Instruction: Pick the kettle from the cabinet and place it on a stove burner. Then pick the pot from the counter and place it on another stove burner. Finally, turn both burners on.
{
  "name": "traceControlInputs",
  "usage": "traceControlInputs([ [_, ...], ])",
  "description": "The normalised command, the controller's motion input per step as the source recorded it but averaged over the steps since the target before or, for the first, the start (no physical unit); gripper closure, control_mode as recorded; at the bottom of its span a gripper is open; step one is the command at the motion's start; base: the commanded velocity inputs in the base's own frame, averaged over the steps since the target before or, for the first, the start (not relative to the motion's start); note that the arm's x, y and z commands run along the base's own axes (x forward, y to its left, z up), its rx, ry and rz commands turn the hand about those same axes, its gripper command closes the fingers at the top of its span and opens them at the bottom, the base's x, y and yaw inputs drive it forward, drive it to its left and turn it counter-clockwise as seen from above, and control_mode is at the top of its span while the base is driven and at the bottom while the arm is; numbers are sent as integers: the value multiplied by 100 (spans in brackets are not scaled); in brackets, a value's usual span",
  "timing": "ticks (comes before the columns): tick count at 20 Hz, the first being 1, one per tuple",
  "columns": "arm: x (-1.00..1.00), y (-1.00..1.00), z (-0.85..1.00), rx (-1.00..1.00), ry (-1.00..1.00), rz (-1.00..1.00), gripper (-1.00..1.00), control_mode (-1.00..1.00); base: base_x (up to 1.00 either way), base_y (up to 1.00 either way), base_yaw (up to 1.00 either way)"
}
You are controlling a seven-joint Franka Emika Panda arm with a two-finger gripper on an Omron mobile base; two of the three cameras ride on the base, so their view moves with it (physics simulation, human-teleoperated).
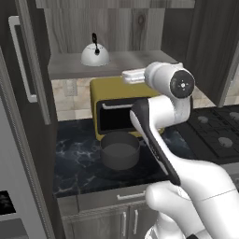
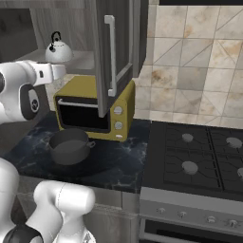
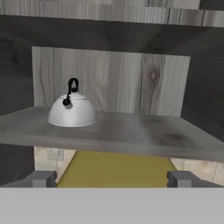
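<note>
Pincer (image 3: 112, 178) gapes wide and empty, aimed level at the open cabinet (image 3: 113, 81), short of its shelf. One pot (image 1: 120, 149) sits on the tabletop (image 1: 79, 165) before the yellow microwave (image 2: 92, 107). One kettle (image 3: 71, 109) stands upright on the shelf's left part. The right base view shows four burners (image 2: 189, 167) and the stove's knobs.

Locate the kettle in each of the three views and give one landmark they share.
Left base view: kettle upper middle, on the cabinet shelf.
Right base view: upper left, same shelf.
Hand view: left of centre.
Shared landmark: yellow microwave below the shelf.
</note>
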Motion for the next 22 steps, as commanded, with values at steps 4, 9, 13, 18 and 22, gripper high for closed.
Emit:
traceControlInputs([
  [4,6,19,20,-3,0,-1,-100,-100,0,0,0],
  [9,5,14,20,-2,0,-1,-100,-100,0,0,0],
  [13,8,18,14,-2,0,-1,-100,-100,0,0,0],
  [18,4,6,3,0,0,0,-100,-100,0,0,0],
  [22,2,0,0,0,0,0,-100,-100,0,0,0],
])
